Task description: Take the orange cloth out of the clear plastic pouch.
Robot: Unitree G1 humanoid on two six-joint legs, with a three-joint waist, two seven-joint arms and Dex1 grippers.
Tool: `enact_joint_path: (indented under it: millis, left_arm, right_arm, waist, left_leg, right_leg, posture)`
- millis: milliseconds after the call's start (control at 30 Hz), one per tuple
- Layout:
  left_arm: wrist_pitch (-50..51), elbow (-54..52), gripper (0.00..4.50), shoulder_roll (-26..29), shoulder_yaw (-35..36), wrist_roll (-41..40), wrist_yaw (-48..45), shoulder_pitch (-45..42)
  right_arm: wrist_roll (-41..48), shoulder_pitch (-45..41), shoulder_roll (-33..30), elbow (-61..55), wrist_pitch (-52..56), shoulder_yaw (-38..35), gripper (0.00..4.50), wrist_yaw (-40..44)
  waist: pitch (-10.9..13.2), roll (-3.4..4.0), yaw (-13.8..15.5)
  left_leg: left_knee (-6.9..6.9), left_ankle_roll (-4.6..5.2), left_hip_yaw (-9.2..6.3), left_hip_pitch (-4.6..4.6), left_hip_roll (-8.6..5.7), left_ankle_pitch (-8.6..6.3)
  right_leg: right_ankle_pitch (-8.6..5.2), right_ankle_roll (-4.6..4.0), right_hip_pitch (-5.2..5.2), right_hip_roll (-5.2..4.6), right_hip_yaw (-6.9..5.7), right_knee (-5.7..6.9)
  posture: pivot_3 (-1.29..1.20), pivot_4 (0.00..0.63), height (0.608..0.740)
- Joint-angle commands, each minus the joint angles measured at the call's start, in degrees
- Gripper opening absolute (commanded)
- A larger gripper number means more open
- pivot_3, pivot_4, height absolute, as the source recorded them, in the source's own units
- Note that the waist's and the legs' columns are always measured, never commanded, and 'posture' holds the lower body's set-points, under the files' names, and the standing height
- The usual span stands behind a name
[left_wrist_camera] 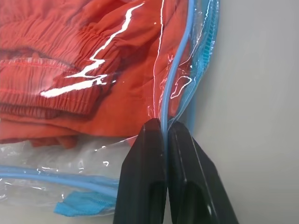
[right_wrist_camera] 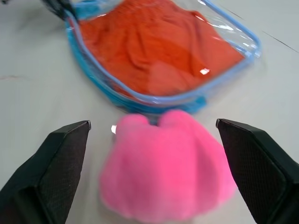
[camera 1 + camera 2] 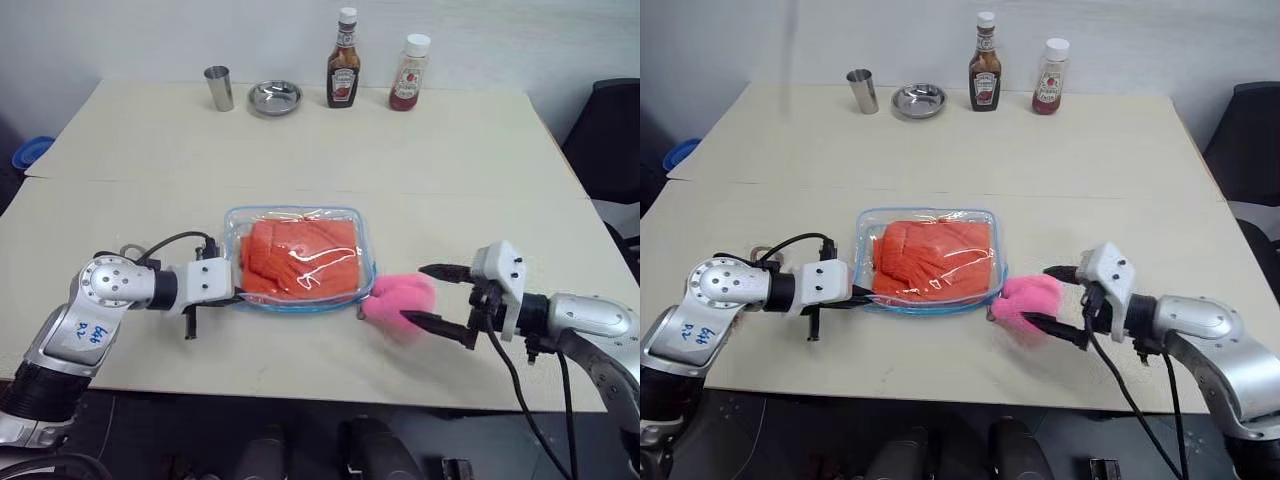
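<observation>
The clear plastic pouch (image 3: 300, 211) with light blue trim lies flat at the middle of the table. The folded orange cloth (image 3: 300, 258) is inside it. My left gripper (image 3: 236, 293) is at the pouch's near-left corner. In the left wrist view its fingers (image 1: 149, 154) are shut on the blue edge trim (image 1: 174, 88). The pink fluffy pom-pom (image 3: 395, 298) rests on the table at the pouch's near-right corner. My right gripper (image 3: 417, 294) is open, with one finger on each side of the pom-pom (image 2: 168, 168) and apart from it.
At the far edge of the table stand a metal cup (image 3: 219, 88), a small metal bowl (image 3: 275, 97) and two sauce bottles (image 3: 343, 72) (image 3: 408, 73). A black chair (image 3: 610, 140) stands off the right side. A blue object (image 3: 30, 152) lies past the left edge.
</observation>
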Motion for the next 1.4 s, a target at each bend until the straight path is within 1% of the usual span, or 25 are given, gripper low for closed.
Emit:
enact_joint_path:
  millis: [33,133,167,267,400,467,533,633,867,900,1033,1200,1333,1400]
  left_arm:
    - [0.8,-2.1,1.02,-0.3,2.0,-0.9,1.4,0.8]
    - [3.4,-5.0,1.95,-0.9,4.3,-5.4,0.5,2.6]
    - [6.5,-7.3,2.25,-0.7,6.5,-9.4,-0.7,3.8]
    - [14.5,-12.6,2.25,0.3,11.5,-18.9,-3.2,5.6]
    - [24.2,-17.3,2.25,1.9,17.3,-30.5,-4.5,4.9]
    - [26.1,-18.0,2.29,1.8,17.7,-32.7,-3.4,3.3]
    - [26.4,-18.1,2.29,1.5,16.9,-32.8,-2.2,1.9]
    - [25.0,-17.9,2.29,1.0,14.3,-31.1,-1.3,0.5]
    - [23.3,-16.1,2.29,0.2,11.0,-29.7,-0.3,-1.7]
    - [23.2,-15.9,2.29,0.0,10.5,-29.7,-0.2,-2.2]
    - [22.9,-15.1,2.29,-1.3,8.2,-29.5,-0.1,-4.5]
    - [21.9,-12.8,2.29,-4.1,3.8,-27.7,-0.3,-8.5]
    - [20.7,-10.6,2.29,-6.6,0.6,-25.9,-0.7,-11.0]
    - [20.2,-9.7,2.29,-7.8,-1.1,-25.2,-1.5,-12.1]
  right_arm:
    - [2.6,1.2,0.9,0.2,1.8,-4.2,4.5,-1.8]
    - [5.6,0.6,3.3,2.4,5.9,-5.1,4.5,-4.7]
    - [6.4,0.3,4.2,3.3,7.0,-5.0,4.5,-5.4]
    - [7.2,-0.3,5.6,5.2,8.6,-4.5,4.5,-6.4]
    - [7.8,-2.1,8.4,8.5,10.2,-3.0,4.5,-7.9]
    - [7.7,-2.1,9.2,9.1,10.4,-2.3,4.09,-7.9]
    - [8.0,-1.2,9.1,8.3,10.4,-1.8,3.6,-6.9]
    - [9.6,1.2,8.6,5.2,10.2,-2.6,2.52,-5.5]
    - [11.8,3.2,8.5,0.9,8.8,-5.5,0.09,-6.2]
    - [11.7,3.5,8.3,0.0,8.4,-5.8,0.02,-6.1]
    - [11.8,4.4,7.0,-4.1,5.5,-6.8,0.02,-3.9]
    - [-2.1,2.5,0.8,-7.4,-6.8,1.0,0.02,0.7]
    - [-8.0,2.4,-4.2,-7.5,-13.7,5.4,0.02,6.8]
    - [-10.1,2.2,-5.3,-7.6,-17.1,6.6,0.02,8.5]
  waist:
    - [0.0,0.0,-0.1]
    - [0.0,0.0,-0.2]
    - [0.0,0.0,-0.2]
    - [0.0,0.0,-0.1]
    - [0.0,0.0,-0.2]
    - [0.0,0.01,-0.1]
    - [0.0,0.01,-0.1]
    - [0.0,0.01,0.0]
    - [0.0,0.01,-0.1]
    - [0.0,0.0,-0.1]
    - [0.0,0.0,0.0]
    - [0.0,0.0,-0.1]
    - [0.0,0.0,0.0]
    - [0.0,-0.01,0.0]
  left_leg:
    - [0.0,0.0,0.0,0.0,0.0,0.0]
    - [-0.02,0.0,0.01,0.02,0.01,0.0]
    - [-0.02,0.0,0.01,0.02,0.01,0.0]
    - [-0.04,-0.03,0.01,0.02,0.03,0.01]
    - [-0.02,-0.03,-0.01,0.05,0.02,0.02]
    - [-0.05,-0.03,-0.01,0.09,0.01,0.02]
    - [-0.06,-0.04,-0.02,0.09,0.01,0.02]
    - [-0.05,-0.05,-0.03,0.08,0.0,0.03]
    - [-0.11,-0.06,-0.03,0.13,0.01,0.03]
    - [-0.12,-0.06,-0.03,0.12,0.01,0.03]
    - [-0.11,-0.21,-0.03,0.1,-0.01,0.12]
    - [-0.09,-0.21,-0.03,0.11,-0.03,0.12]
    - [-0.09,-0.26,-0.03,0.1,-0.03,0.15]
    - [-0.06,-0.26,-0.03,0.07,-0.02,0.15]
  right_leg:
    - [0.0,0.0,0.0,0.0,0.0,0.0]
    - [0.0,0.0,0.02,0.01,0.01,0.01]
    - [0.0,0.0,0.02,0.01,0.01,0.01]
    - [0.0,0.0,0.01,0.01,0.01,0.01]
    - [0.0,0.0,0.04,0.0,0.0,0.0]
    - [0.0,0.0,0.07,0.0,0.0,-0.01]
    - [0.0,0.0,0.08,0.01,0.0,-0.03]
    - [0.0,0.0,0.1,0.01,-0.01,-0.08]
    - [0.0,0.0,0.1,0.04,0.0,-0.06]
    - [0.0,0.0,0.1,0.03,0.0,-0.06]
    - [0.0,0.0,0.1,0.03,0.01,-0.09]
    - [0.0,0.0,0.12,0.04,0.01,-0.1]
    - [0.0,0.0,0.1,0.07,0.01,-0.1]
    - [0.0,0.01,0.11,0.07,0.01,-0.11]
  posture:
    - [0.0,0.15,0.74]
    - [0.0,0.15,0.74]
    - [0.0,0.15,0.74]
    - [0.0,0.15,0.74]
    - [0.0,0.15,0.74]
    - [0.0,0.15,0.74]
    - [0.0,0.15,0.74]
    - [0.0,0.15,0.74]
    - [0.0,0.15,0.74]
    - [0.0,0.15,0.74]
    - [0.0,0.15,0.74]
    - [0.0,0.15,0.74]
    - [0.0,0.15,0.74]
    - [0.0,0.15,0.74]
